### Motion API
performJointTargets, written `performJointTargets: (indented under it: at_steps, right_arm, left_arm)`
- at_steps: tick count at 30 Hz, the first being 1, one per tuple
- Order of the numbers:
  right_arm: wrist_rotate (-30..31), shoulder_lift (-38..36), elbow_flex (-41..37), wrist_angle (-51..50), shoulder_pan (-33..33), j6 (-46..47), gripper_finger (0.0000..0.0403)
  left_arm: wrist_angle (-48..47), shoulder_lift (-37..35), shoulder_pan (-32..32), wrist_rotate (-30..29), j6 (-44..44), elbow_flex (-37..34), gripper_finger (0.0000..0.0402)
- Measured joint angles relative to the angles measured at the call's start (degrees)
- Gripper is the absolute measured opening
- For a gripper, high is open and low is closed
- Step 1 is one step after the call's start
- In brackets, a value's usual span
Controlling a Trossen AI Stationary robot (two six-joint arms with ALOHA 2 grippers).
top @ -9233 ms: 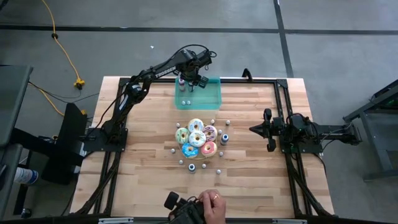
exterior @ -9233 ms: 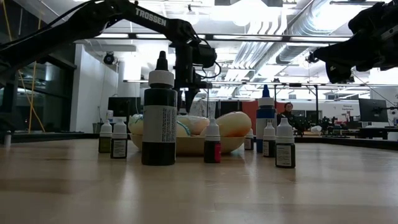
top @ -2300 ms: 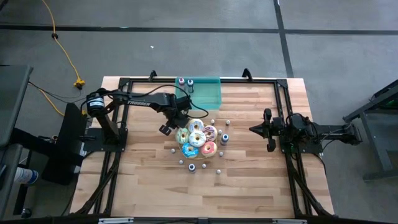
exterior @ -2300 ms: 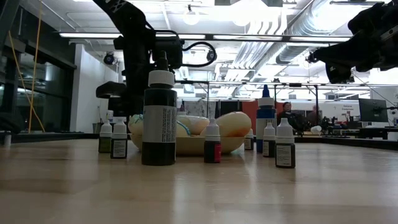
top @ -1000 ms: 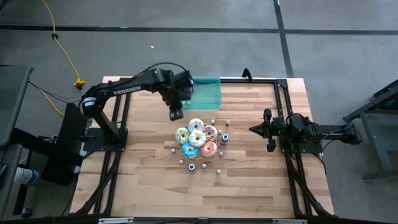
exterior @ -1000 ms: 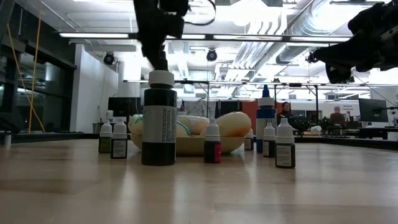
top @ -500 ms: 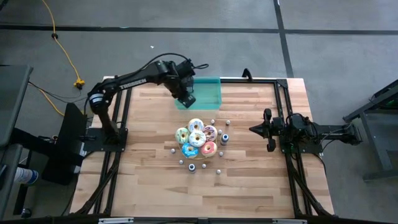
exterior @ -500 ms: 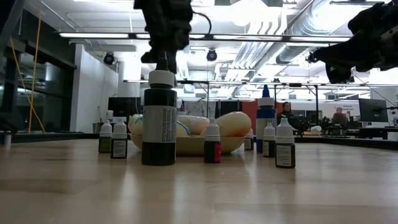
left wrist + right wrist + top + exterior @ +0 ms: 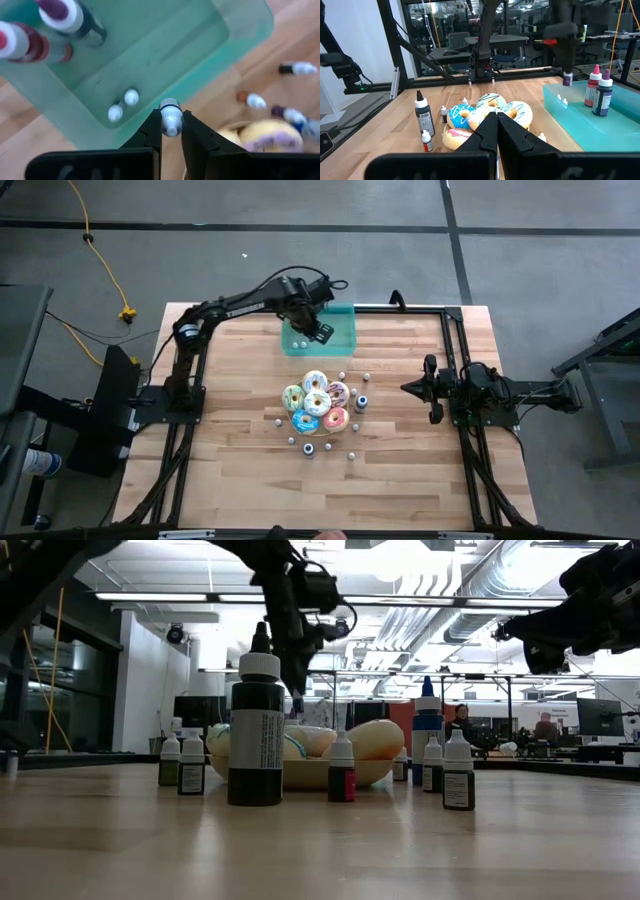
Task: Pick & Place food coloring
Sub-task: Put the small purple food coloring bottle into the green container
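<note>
My left gripper (image 9: 171, 131) has swung from beside the donuts (image 9: 315, 402) back over the teal tray (image 9: 345, 335) at the far edge, fingers pinching a small white-capped food coloring bottle (image 9: 170, 116) above the tray's near wall. I judge this one ready to drop beside the bottles already inside. My right gripper (image 9: 497, 131) waits at the right, fingers pressed together.
</note>
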Motion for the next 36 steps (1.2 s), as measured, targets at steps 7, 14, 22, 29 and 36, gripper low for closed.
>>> performJointTargets:
  at_steps: [7,14,22,29,36]
  right_arm:
    - [0.0,0.0,0.0,0.0,0.0,0.0,0.0000]
    - [0.0,0.0,0.0,0.0,0.0,0.0,0.0000]
    - [0.0,0.0,0.0,0.0,0.0,0.0,0.0000]
    - [0.0,0.0,0.0,0.0,0.0,0.0,0.0000]
    - [0.0,0.0,0.0,0.0,0.0,0.0,0.0000]
  left_arm:
    - [0.2,3.4,-0.3,-4.1,-4.9,-0.1,0.0033]
    - [2.5,5.8,-0.9,-6.4,-7.5,-0.2,0.0033]
    - [4.4,8.8,-1.7,-7.6,-11.2,-0.2,0.0033]
    - [4.8,10.1,-1.8,-10.1,-13.3,-0.2,0.0033]
    - [3.9,10.1,-1.8,-10.4,-14.6,-0.2,0.0033]
